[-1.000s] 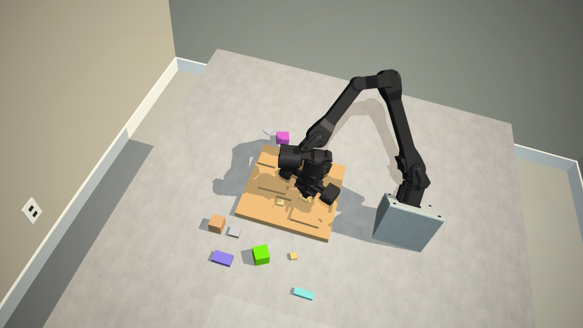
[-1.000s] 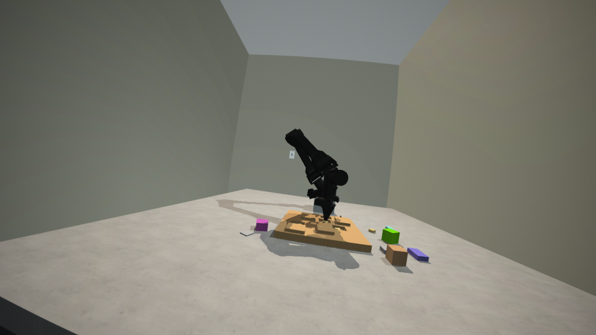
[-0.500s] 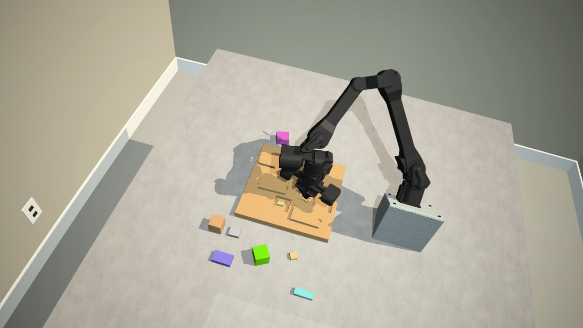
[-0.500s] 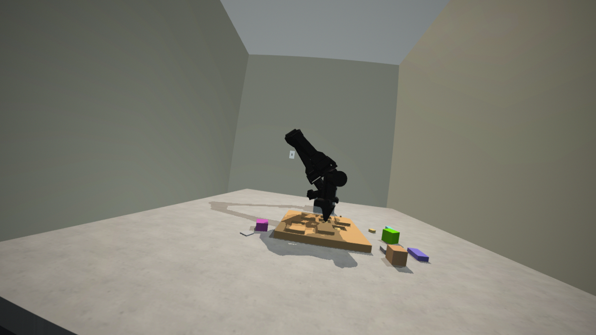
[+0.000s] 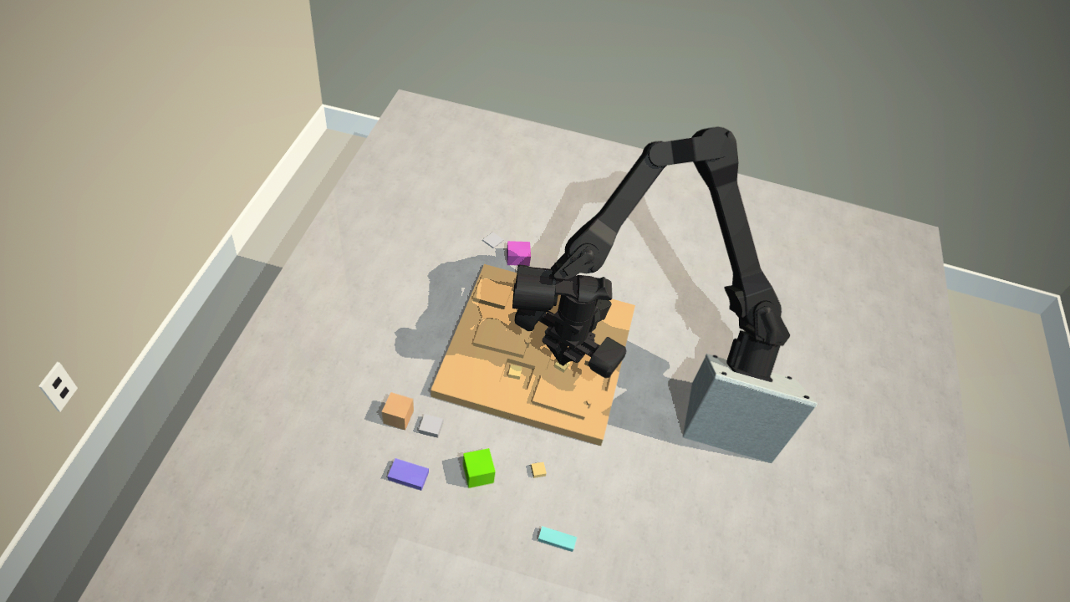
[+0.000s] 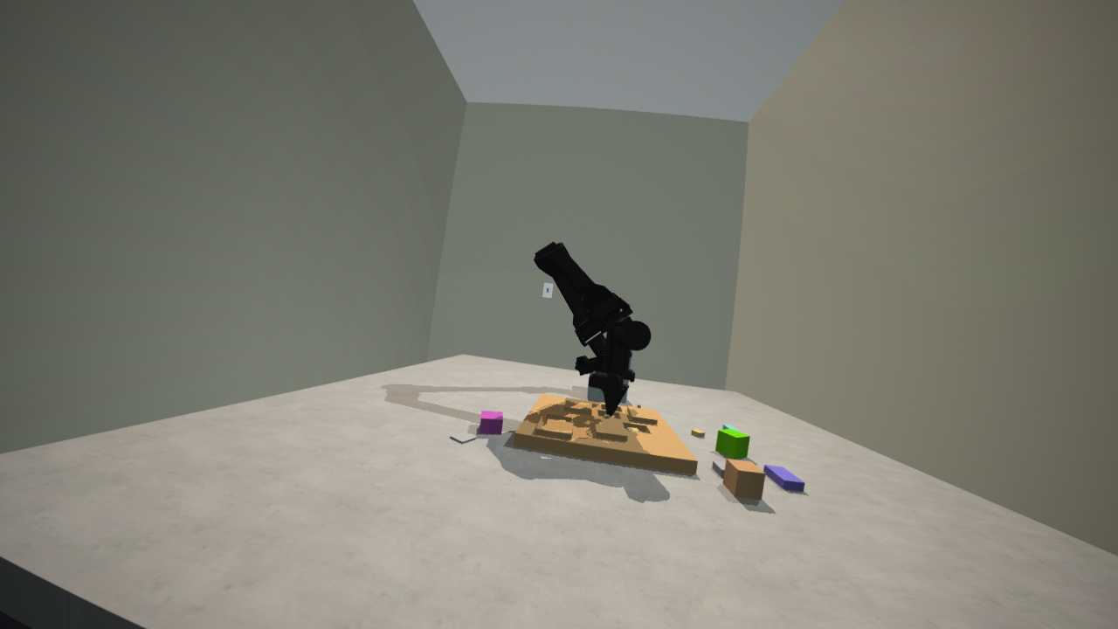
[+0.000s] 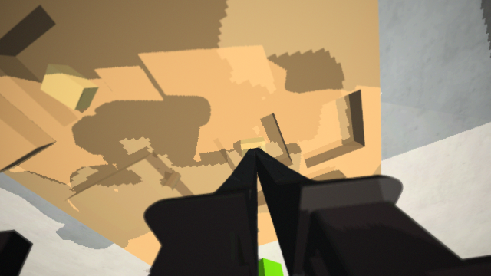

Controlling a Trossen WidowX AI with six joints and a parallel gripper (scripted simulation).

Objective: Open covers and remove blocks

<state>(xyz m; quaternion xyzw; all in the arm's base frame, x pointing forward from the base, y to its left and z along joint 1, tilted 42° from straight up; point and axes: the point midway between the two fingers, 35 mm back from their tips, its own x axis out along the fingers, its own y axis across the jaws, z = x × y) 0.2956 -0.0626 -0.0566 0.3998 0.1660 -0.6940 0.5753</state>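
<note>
So the puzzle board (image 5: 463,378) (image 6: 602,456) (image 7: 249,77) is sitting well inside the edges of the bench (image 5: 299,419) (image 6: 351,516) (image 7: 441,169), kinda skewed in the top view. Its wells aren't all emptied: there's a pale yellow block (image 5: 561,365) (image 7: 252,143) in a recess right by the fingertips, another yellow block (image 5: 514,371) in a recess beside that one, and the wrist view has a yellow block (image 7: 65,87) over on its upper left. A lot of the board is under the arm or in shadow, so I can't tell you how every cover stands. The board itself is light orange wood-looking stuff, lying flat, with raised panels and cut-out recesses. The claw (image 5: 566,360) (image 6: 610,414) (image 7: 254,152) points down at it, fingertips together, totally shut with nothing in it; can't tell whether the tips touch the block or the board. Toward the bench's top-left corner in the top view are a magenta block (image 5: 518,252) (image 6: 491,423) and a thin pale piece (image 5: 491,239). On the board's lower side, between it and the bench's left edge, there's an orange cube (image 5: 397,410) (image 6: 744,479), a grey block (image 5: 430,425) and a purple one (image 5: 407,473) (image 6: 783,478). Green cube (image 5: 478,467) (image 6: 732,443) (image 7: 270,267), small yellow piece (image 5: 537,469) (image 6: 698,432) and teal bar (image 5: 556,538) are farther from that edge.
</note>
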